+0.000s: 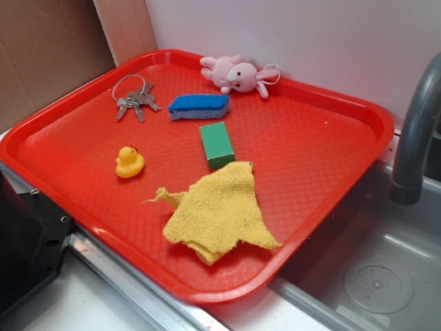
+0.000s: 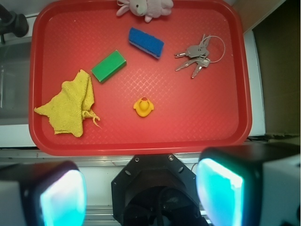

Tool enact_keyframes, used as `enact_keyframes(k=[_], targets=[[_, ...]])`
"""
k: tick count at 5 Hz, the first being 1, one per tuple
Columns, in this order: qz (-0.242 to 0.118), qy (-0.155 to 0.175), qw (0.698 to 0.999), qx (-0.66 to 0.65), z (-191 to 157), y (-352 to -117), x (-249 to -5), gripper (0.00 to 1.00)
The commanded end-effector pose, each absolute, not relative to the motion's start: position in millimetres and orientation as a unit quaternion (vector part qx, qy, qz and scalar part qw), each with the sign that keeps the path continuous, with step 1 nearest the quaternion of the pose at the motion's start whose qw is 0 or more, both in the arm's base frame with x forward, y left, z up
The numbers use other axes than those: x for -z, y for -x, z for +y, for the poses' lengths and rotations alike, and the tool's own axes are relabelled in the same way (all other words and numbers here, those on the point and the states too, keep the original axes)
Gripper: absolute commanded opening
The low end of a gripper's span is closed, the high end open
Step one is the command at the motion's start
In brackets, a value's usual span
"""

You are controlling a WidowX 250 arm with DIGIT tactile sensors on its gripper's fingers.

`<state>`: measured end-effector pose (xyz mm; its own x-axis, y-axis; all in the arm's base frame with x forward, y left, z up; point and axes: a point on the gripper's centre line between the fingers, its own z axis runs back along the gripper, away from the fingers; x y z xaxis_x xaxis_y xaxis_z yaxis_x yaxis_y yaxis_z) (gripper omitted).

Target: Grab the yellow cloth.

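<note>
The mustard-yellow terry cloth (image 2: 68,106) with ragged edges lies rumpled and partly folded on the red plastic tray (image 2: 188,127), near the corner closest to the grey sink. The tool (image 2: 141,193) sits high above and back from the tray's near rim, its two pale-padded fingers (image 2: 61,200) spread wide with nothing between them. The step in hand looks like the approach: nothing has been reached yet.

To do it well, the tool should travel across toward the cloth's side of the tray and descend over the thickest, doubled-up part of the cloth, where a pinch will gather several layers rather than skid off a thin edge. Closing across a ridge or fold should hold better than closing on a flat patch, and the fingers need to press right down to the tray floor.

The green rectangular block (image 2: 108,66) lies just beside the cloth's upper corner, possibly touching it; the exterior view does not settle this, so the descent should keep away from that end. The small glossy yellow rubber duck (image 2: 143,106) stands near but apart. The blue sponge (image 2: 146,42), metal keys on a ring (image 2: 195,52) and pink plush rabbit (image 2: 143,7) lie well apart, out of the way.
</note>
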<state>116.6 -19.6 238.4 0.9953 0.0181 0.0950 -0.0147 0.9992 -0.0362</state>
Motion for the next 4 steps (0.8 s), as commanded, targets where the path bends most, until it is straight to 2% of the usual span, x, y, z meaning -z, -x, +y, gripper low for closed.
enact_keyframes(k=[1, 3, 4], targets=[[-0.048, 0.018, 0.999, -0.008, -19.6, -116.6, -238.4, 1.0], [-0.04, 0.043, 0.992, 0.113, -21.1, -112.7, -239.2, 1.0], [-0.029, 0.039, 0.985, 0.166, -32.4, -113.0, -237.8, 1.0]])
